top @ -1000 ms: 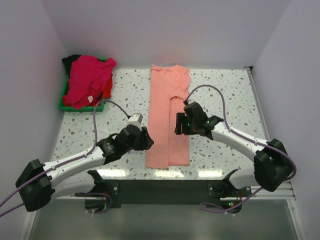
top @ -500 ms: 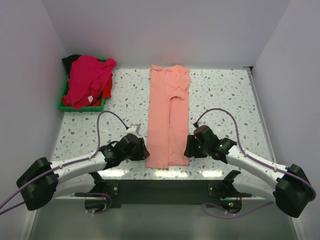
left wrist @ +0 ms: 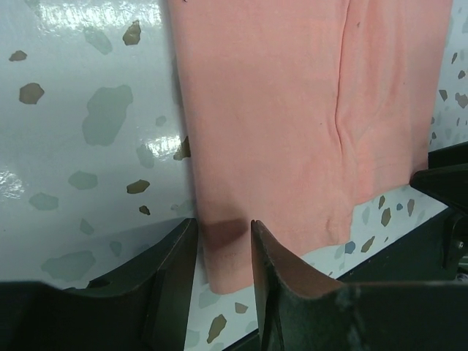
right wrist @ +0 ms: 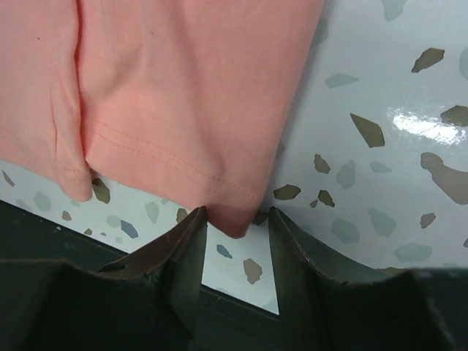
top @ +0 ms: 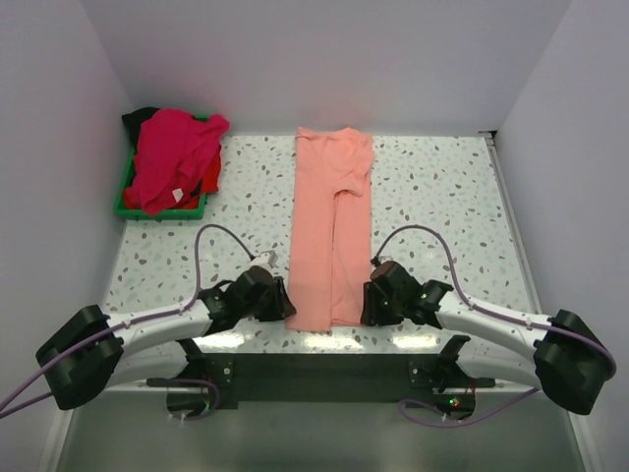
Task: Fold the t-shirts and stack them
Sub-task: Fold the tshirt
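Grasp stage of the next fold: the salmon-pink t-shirt (top: 332, 236) lies as a long strip on the table (top: 442, 197), hem nearest us. We see the left gripper (left wrist: 223, 227) and right gripper (right wrist: 238, 216) each straddling a hem corner, jaws parted, not yet pinching. Next, we judge, both must close evenly, then carry the hem toward the collar.

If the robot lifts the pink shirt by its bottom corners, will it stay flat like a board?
Probably not: the salmon-pink t-shirt lies limp with soft creases, so it should droop. It looks thin, so likely light.
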